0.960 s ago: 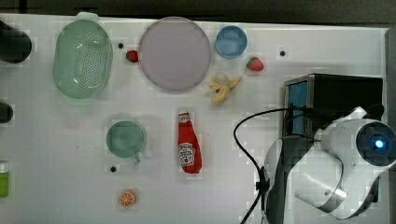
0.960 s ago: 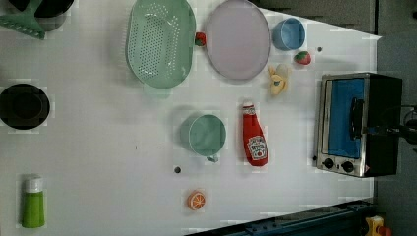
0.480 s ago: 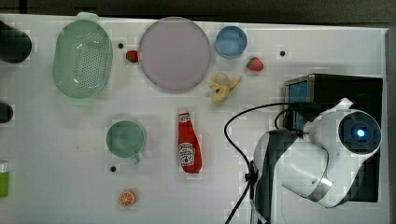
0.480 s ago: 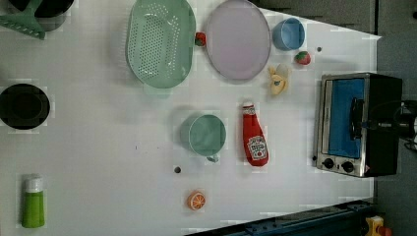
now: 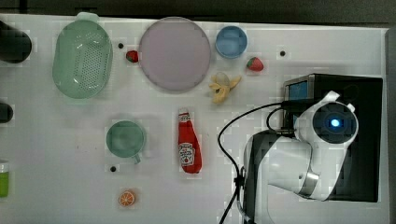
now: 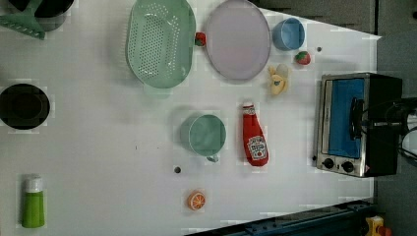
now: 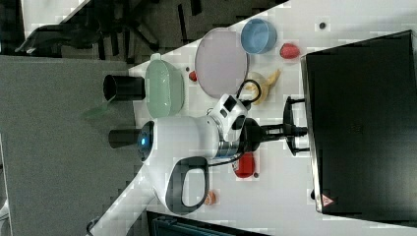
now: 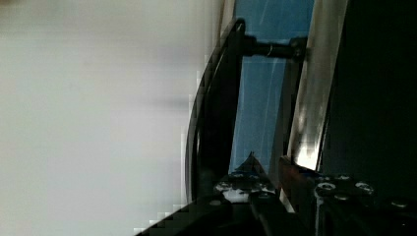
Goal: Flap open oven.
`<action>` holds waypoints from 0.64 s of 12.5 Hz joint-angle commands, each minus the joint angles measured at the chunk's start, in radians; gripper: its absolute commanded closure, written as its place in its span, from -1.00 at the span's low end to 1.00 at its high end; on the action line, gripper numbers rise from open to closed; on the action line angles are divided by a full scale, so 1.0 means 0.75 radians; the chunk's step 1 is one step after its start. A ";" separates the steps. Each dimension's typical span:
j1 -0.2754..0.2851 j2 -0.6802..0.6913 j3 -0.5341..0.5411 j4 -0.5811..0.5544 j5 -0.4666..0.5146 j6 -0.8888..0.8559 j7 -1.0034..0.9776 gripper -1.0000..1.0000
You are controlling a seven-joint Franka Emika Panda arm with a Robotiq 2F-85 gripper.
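Toaster oven (image 6: 358,125): glass door (image 6: 346,117) shut, nothing flapped open yet. Gripper (image 7: 291,130) at the bar handle (image 6: 355,118); you cannot tell its grip.

White table (image 6: 98,147) bearing oven (image 6: 356,125), ketchup bottle (image 6: 254,135), green cup (image 6: 203,135), colander (image 6: 158,42), plate (image 6: 237,39), blue bowl (image 6: 287,33), banana (image 6: 278,81), orange slice (image 6: 196,200).

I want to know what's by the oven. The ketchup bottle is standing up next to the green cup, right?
Not quite. The ketchup bottle is next to the green cup, but it is lying flat on the table, not standing up. The left view shows it on its side, cap pointing toward the pink plate.
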 commanded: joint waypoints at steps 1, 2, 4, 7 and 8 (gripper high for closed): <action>0.087 0.007 0.046 -0.046 -0.102 0.004 0.288 0.65; 0.103 0.007 0.070 -0.060 -0.135 0.004 0.353 0.65; 0.133 0.022 0.122 -0.081 -0.248 0.004 0.490 0.65; 0.168 0.095 0.195 -0.087 -0.443 -0.002 0.763 0.65; 0.181 0.127 0.217 -0.087 -0.500 -0.002 0.860 0.65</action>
